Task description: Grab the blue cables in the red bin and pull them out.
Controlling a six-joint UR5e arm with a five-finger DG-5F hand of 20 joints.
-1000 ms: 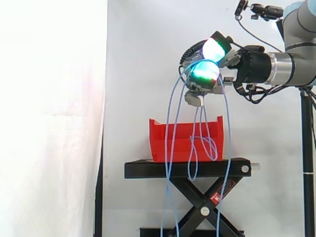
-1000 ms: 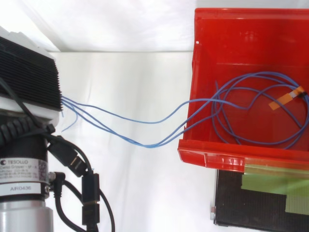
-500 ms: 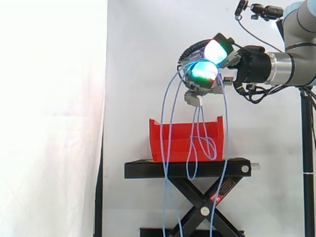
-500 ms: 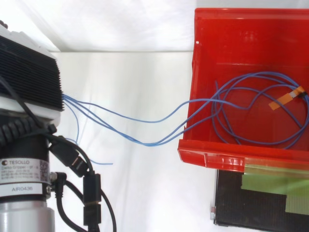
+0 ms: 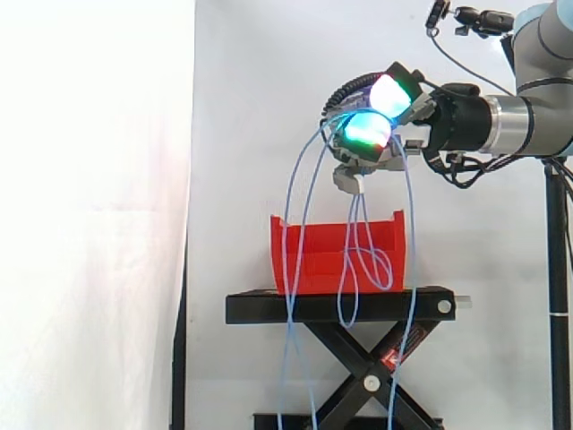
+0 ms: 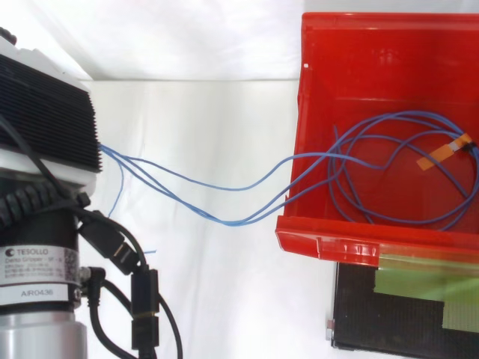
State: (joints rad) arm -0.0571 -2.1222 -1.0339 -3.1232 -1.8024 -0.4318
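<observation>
My hand (image 5: 380, 125) hovers well above the red bin (image 5: 338, 253), fingers curled round a bunch of thin blue cables (image 5: 356, 233). Its pads glow white and green. From the hand, strands drop in long loops past the front of the bin and below the stand. In the top view the hand's black body (image 6: 41, 120) sits at the left edge, and the blue cables (image 6: 217, 202) run from it over the bin's front lip (image 6: 374, 247) into a coil (image 6: 397, 164) lying on the bin floor, with an orange tape tag (image 6: 445, 152) on it.
The bin rests on a black scissor-lift stand (image 5: 340, 306) before a white curtain. A tripod pole (image 5: 557, 269) stands at the right edge. Green tape (image 6: 419, 280) marks the stand's top beside the bin.
The hand has stayed in place with the cables. The hanging strands on the left have swung further left, and the loose ends in the top view have shifted.
</observation>
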